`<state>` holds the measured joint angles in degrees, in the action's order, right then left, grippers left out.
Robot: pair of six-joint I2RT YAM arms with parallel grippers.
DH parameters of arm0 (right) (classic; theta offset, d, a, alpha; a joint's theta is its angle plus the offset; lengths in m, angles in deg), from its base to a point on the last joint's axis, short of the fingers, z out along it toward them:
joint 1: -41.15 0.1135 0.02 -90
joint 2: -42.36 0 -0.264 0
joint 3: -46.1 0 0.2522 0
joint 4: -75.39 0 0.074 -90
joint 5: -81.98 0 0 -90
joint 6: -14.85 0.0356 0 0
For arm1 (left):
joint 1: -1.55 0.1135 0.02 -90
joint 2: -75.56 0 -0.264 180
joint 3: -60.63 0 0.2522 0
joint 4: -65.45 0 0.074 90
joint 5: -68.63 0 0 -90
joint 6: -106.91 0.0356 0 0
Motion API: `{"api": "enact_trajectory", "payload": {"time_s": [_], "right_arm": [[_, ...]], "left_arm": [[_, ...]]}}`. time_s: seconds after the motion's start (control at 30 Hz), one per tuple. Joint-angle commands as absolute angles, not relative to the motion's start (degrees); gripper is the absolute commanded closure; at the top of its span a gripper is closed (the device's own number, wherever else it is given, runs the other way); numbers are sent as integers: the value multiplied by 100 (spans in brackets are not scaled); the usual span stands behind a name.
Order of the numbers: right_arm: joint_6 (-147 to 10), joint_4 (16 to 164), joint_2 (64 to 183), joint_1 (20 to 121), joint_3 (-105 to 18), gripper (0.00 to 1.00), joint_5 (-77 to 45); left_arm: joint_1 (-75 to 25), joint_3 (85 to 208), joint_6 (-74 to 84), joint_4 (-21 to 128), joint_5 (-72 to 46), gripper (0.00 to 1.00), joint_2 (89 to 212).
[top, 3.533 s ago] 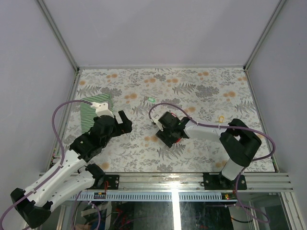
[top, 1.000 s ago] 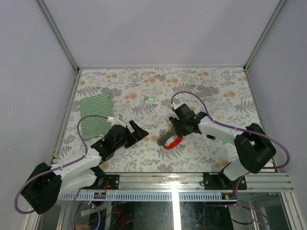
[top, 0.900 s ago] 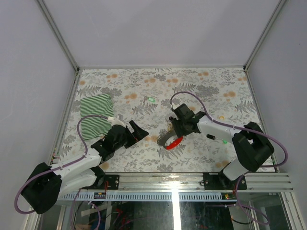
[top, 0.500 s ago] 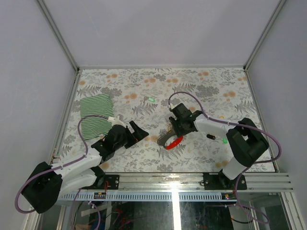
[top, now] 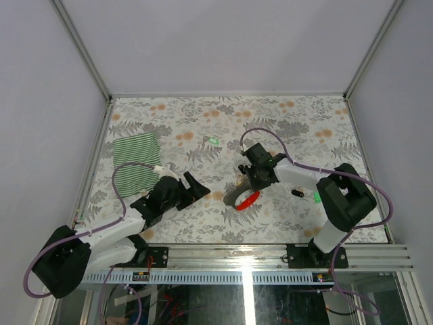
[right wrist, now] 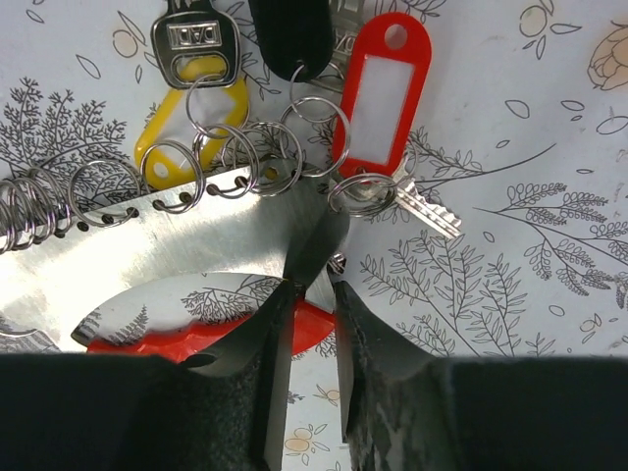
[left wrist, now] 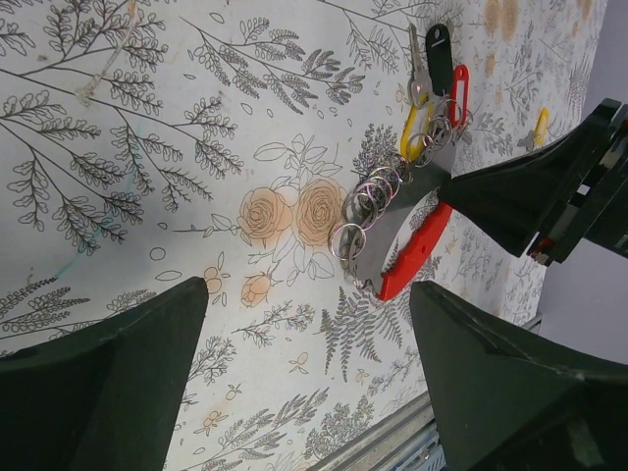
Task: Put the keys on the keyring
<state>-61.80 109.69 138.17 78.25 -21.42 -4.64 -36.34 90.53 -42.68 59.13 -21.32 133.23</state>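
Right gripper (right wrist: pixel 314 289): fingers drawn close, pinching the narrow end of the keyring (right wrist: pixel 196 245), a grey metal strip joined to a red curved handle.
Keyring place: flat on the floral table cover (top: pixel 284 128), toward 6 o'clock from its middle.
Keys: yellow-headed key (right wrist: pixel 193 108), black-headed key (right wrist: pixel 292 34) and red-tagged key (right wrist: pixel 381 98) hang from steel split rings (right wrist: pixel 245 157) on the strip; a loose green-headed key (top: pixel 213 141) lies at 11 o'clock from the right gripper, well apart.
Left gripper (left wrist: pixel 309 289): jaws wide apart, near the keyring at its 9 o'clock.
Cloth: green striped cloth (top: pixel 135 154) at 10 o'clock from the left gripper.
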Motion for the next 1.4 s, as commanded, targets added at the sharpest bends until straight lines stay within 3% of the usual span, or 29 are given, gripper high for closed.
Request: {"api": "enact_trajectory", "payload": {"time_s": [0.0, 0.93, 1.37], "right_arm": [[-6030, 11062, 14152, 7612, -1975, 75, -992], [-5341, 10435, 13970, 7323, -1378, 80, -2011], [-5116, 10372, 13860, 7323, -1280, 79, -2042]], "left_arm": [[-3712, 9118, -4294, 6487, -2024, 15, 13483], [-5384, 9633, -5348, 7913, -2727, 28, 16119], [-5435, 8805, -6089, 7153, -3907, 28, 14903]]}}
